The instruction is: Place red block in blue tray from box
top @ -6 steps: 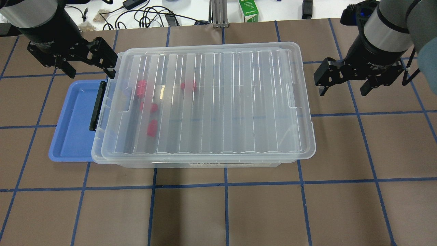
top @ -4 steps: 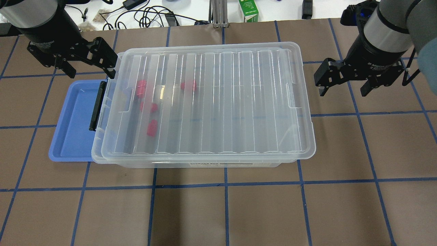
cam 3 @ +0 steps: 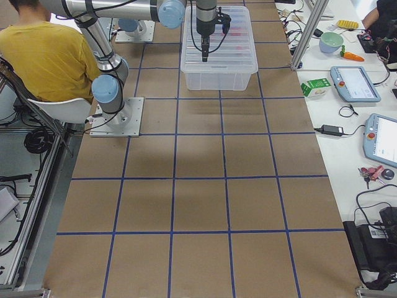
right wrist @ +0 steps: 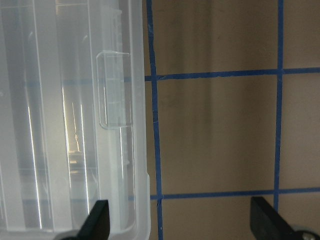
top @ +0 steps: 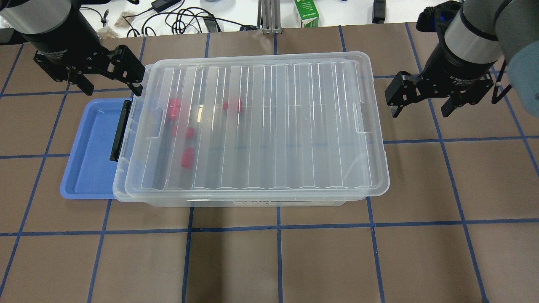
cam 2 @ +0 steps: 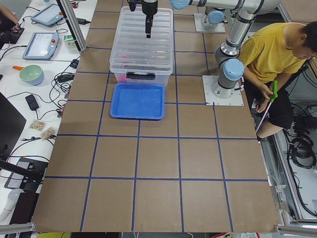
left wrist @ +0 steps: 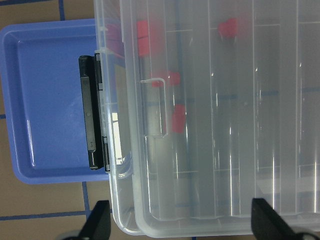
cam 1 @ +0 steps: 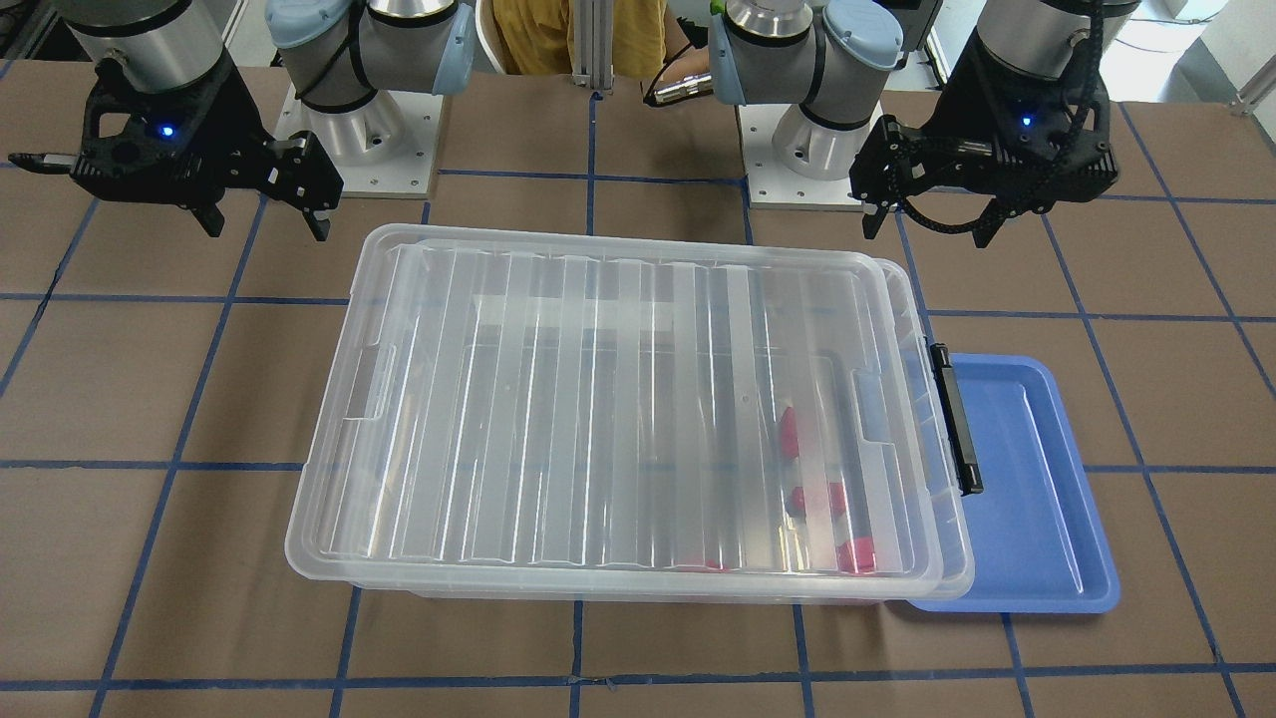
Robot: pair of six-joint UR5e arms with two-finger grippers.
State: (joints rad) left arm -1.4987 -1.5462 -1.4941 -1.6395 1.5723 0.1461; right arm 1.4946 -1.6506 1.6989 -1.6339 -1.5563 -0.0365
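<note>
Peering through the ribbed lid (top: 273,126), I see the red block (top: 187,157) as a blurred pink lump, one of four inside the box (top: 372,126), left of frame centre near the blue tray (top: 90,147). The left gripper (top: 112,89) and right gripper (top: 420,110) both gape wide, holding nothing.

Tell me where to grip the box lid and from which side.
Best, probably, the lid's overhanging lip at the short end nearest the right gripper, coming from the robot's right. That edge juts past the box wall, clear of the black latch at the other end.
</note>
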